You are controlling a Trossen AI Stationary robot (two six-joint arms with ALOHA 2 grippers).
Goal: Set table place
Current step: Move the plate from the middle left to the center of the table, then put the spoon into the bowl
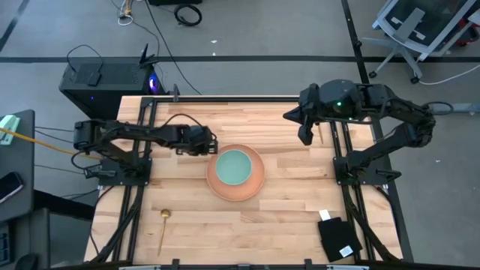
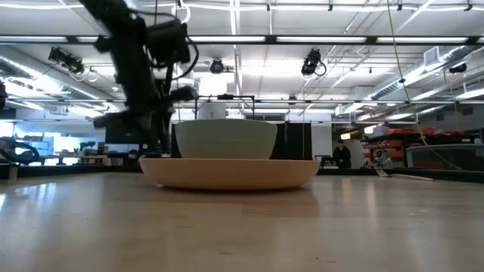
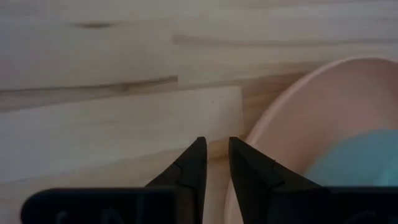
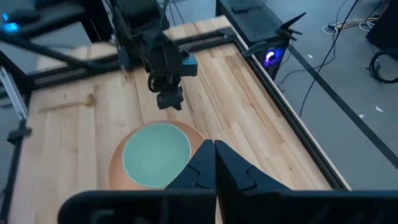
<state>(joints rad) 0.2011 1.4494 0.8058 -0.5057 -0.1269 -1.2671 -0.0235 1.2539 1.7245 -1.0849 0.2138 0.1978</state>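
A salmon-orange plate (image 1: 255, 187) lies flat on the middle of the wooden table (image 1: 300, 195), with a pale teal bowl (image 1: 233, 166) standing in it. My left gripper (image 3: 214, 155) hangs low at the plate's far left rim (image 3: 273, 112), fingers a narrow gap apart over bare wood, nothing between them. My right gripper (image 4: 214, 149) is shut and empty, raised above the table's far right part. A gold spoon (image 1: 163, 225) lies flat near the near left corner. A slim gold fork (image 1: 322, 135) lies on the table below the right gripper.
A black pouch with a white tag (image 1: 337, 236) lies at the near right corner. Black arm frames (image 1: 124, 169) stand along the table's left and right sides. Bare wood lies to the plate's near side and right.
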